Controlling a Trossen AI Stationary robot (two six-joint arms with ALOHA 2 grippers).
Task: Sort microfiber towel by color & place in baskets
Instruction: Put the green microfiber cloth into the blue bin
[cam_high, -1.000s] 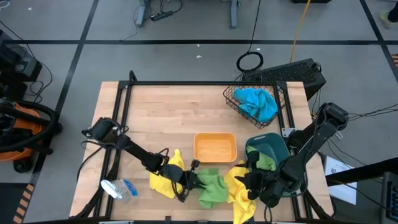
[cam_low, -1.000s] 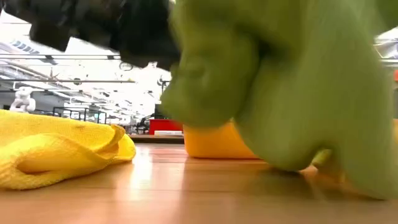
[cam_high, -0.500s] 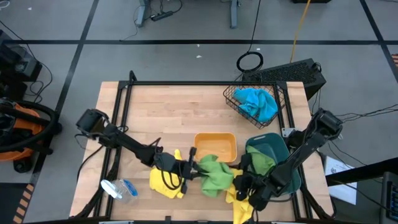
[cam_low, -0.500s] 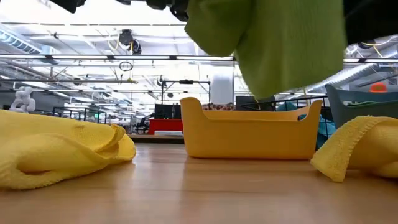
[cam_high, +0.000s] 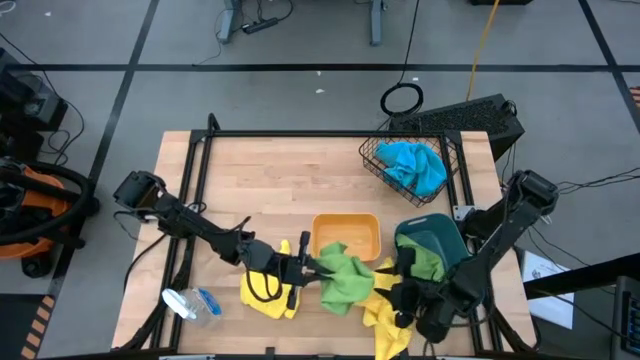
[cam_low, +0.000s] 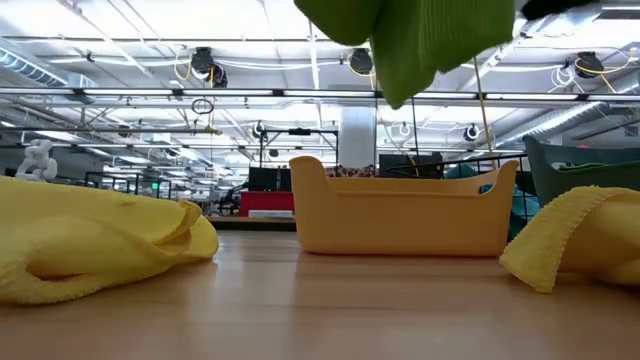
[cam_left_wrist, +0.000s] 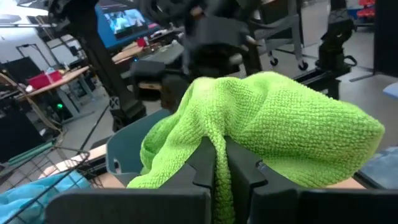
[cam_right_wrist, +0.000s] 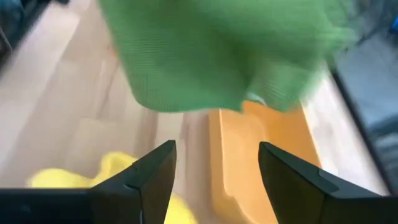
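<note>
A green towel (cam_high: 342, 280) hangs in the air just in front of the orange bin (cam_high: 345, 235), with my left gripper (cam_high: 308, 268) shut on it. My right gripper (cam_high: 402, 292) stands open to the towel's right, nothing between its fingers; in its wrist view the green towel (cam_right_wrist: 217, 56) hangs ahead of it. One yellow towel (cam_high: 266, 290) lies on the table under my left arm, another yellow towel (cam_high: 385, 315) below my right gripper. The teal bin (cam_high: 440, 235) holds a green towel (cam_high: 425, 262). The black wire basket (cam_high: 375, 160) holds a blue towel (cam_high: 412, 165). My left gripper pinches a bunched fold of the green towel (cam_left_wrist: 219, 144) between its two fingers. The fingers come level from the table's left. The towel drapes over and past the fingertips and hangs below them, its lower end (cam_low: 400, 85) clear of the table.
A clear spray bottle (cam_high: 190, 303) lies near the front left corner. A black frame rail (cam_high: 300, 133) runs along the far side of the table. The wood surface (cam_high: 270, 180) behind the orange bin is bare.
My left gripper has risen and gone a little toward the orange bin, staying shut on the green towel. The towel, which hung low over the table, now hangs lifted clear of it.
</note>
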